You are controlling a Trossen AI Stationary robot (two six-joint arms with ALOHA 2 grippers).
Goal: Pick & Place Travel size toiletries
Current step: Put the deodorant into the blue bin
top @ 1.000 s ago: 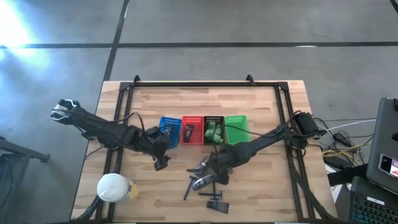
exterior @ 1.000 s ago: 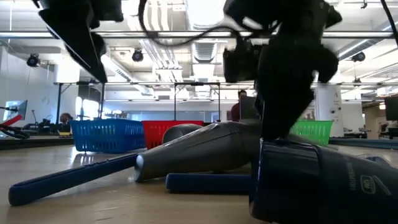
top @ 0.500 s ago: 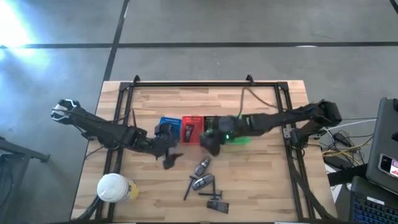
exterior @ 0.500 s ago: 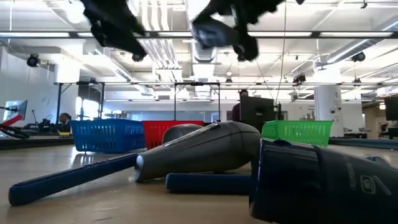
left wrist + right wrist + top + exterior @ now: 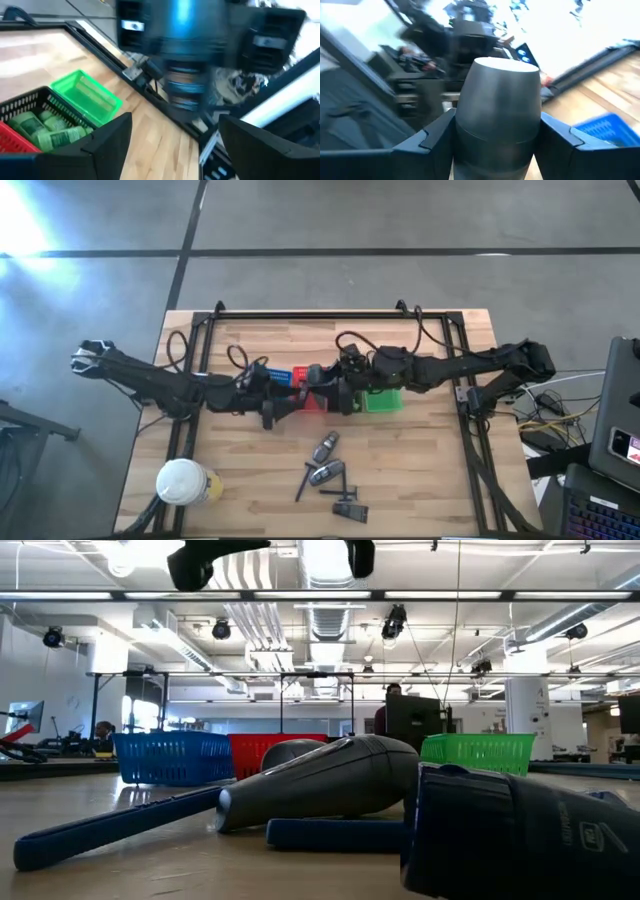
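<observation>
Both arms have swung over the basket row, right claw (image 5: 495,145) carrying a grey tube (image 5: 497,115)

Loose toiletries (image 5: 330,480) lie on the near desk (image 5: 430,490); farther back, the gaping, empty left claw (image 5: 170,140) meets the right, clamped on its tube, blocking the red basket (image 5: 303,377)

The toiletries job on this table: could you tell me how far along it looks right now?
Done: green packets lie in the black basket, and items show in the red basket. In hand: the right gripper, up over the basket row, is shut on a grey bottle; the left gripper is empty beside it. Left: a small cluster of dark tubes and razors on the table.
</observation>
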